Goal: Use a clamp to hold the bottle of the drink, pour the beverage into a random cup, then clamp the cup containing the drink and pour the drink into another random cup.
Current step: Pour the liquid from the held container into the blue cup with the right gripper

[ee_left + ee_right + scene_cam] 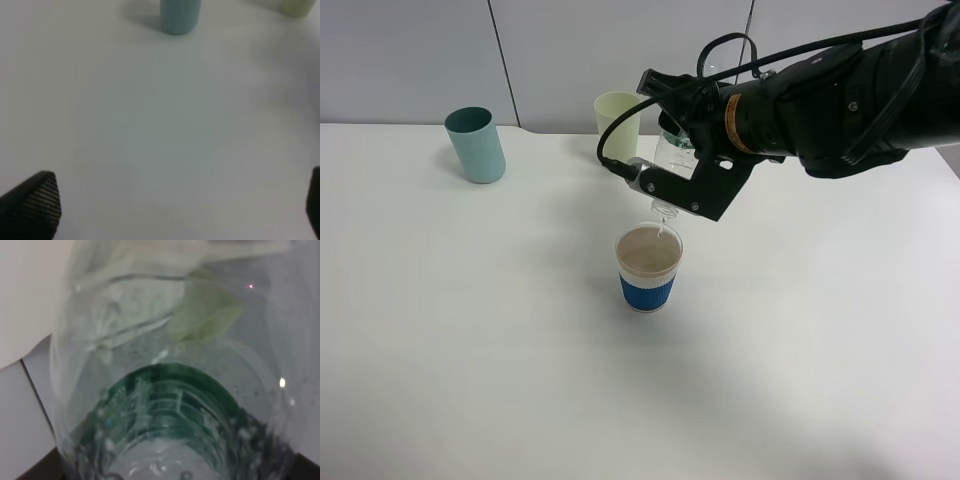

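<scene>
Right pincer (682,178) clamped on the clear, green-labelled bottle (672,150), which is tipped mouth-down directly below the pincer and over the blue-sleeved paper cup (648,266); a thin thread of beverage (661,228) joins the bottle's mouth to the cup's inside near its far rim. Toward the viewer and to either side of the pincer the white tabletop (470,330) lies open; its far edge runs just behind the pincer, against grey wall panels (570,50). The pale yellow-green tumbler (617,115) stands upright just behind the pincer, near that far edge and partly hidden by the arm's cable. The teal tumbler (475,144) stands upright well apart, on the left arm's side. The right wrist view is filled by the bottle's wall and label (170,405). Left pincer (175,200) spread wide and holding nothing, its ribbed fingers (35,202) over bare tabletop, with both tumblers far ahead of it.
</scene>
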`<action>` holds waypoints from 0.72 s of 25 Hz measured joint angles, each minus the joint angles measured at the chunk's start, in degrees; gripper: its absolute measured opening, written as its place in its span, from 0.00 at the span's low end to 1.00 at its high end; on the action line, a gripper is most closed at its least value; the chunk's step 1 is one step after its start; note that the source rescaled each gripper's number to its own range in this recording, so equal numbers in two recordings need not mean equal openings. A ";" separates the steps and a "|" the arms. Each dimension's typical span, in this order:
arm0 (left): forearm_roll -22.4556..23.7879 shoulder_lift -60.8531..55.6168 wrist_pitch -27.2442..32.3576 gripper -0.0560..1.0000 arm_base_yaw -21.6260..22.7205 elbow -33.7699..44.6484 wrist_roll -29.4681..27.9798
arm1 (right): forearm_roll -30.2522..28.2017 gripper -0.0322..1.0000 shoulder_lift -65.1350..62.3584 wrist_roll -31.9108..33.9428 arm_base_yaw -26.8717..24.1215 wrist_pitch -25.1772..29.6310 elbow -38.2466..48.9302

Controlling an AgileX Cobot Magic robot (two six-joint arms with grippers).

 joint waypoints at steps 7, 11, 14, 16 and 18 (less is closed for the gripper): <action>0.00 0.00 0.00 1.00 0.00 0.00 0.00 | 0.00 0.03 0.00 -1.04 0.20 0.00 0.00; 0.00 0.00 0.00 1.00 0.00 0.00 0.00 | 0.00 0.03 0.00 -2.88 0.66 -0.50 0.00; 0.00 0.00 0.00 1.00 0.00 0.00 0.00 | 0.00 0.03 0.00 -3.91 0.66 -1.00 0.00; 0.00 0.00 0.00 1.00 0.00 0.00 0.00 | 0.00 0.03 0.00 -4.73 0.66 -1.00 0.00; 0.00 0.00 0.00 1.00 0.00 0.00 0.00 | 0.00 0.03 0.00 -4.95 0.66 -1.00 0.00</action>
